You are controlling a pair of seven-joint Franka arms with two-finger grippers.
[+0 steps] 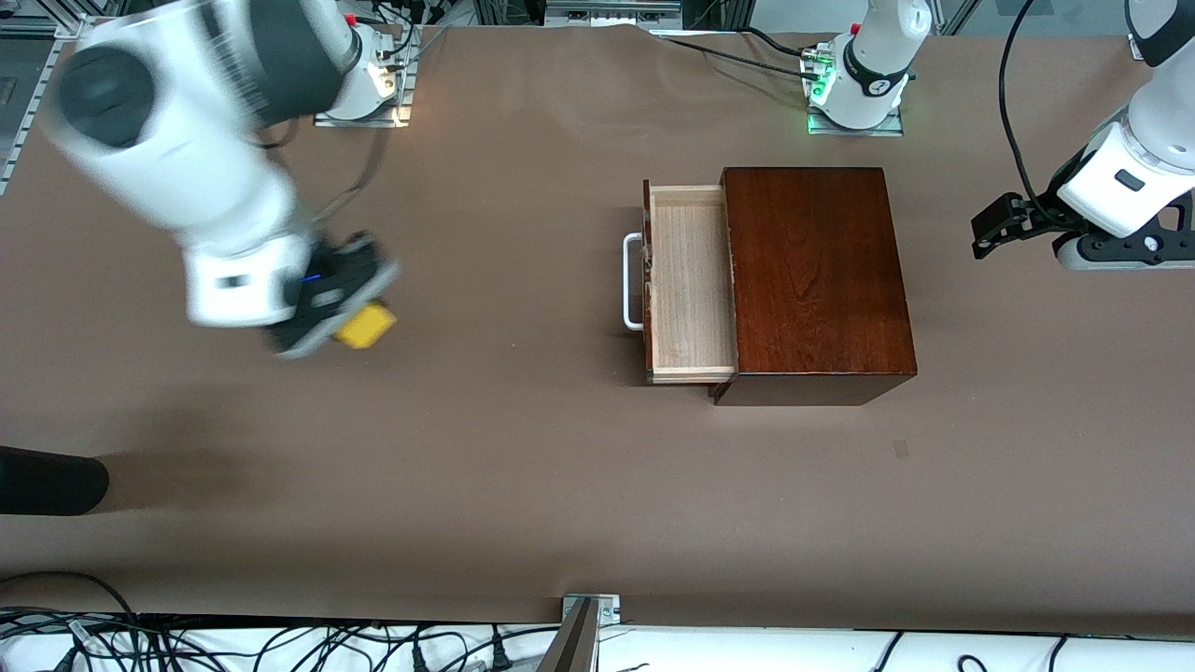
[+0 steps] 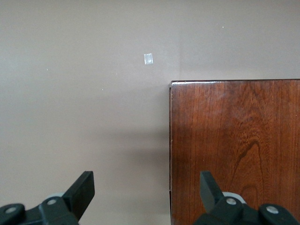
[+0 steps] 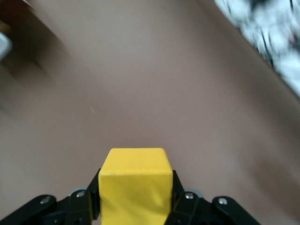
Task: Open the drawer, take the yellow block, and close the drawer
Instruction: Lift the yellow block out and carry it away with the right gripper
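Observation:
The drawer of the dark reddish-brown wooden box is pulled out toward the right arm's end, its pale interior bare and its white bar handle showing. My right gripper is shut on the yellow block above the bare table, well away from the drawer; the block sits between the fingers in the right wrist view. My left gripper is open and empty, held up at the left arm's end, beside the box; the box top shows in the left wrist view.
The brown table stretches between the box and the right arm. A dark rounded object lies at the table's edge at the right arm's end. Cables run along the edge nearest the front camera. A small tape mark lies near the box.

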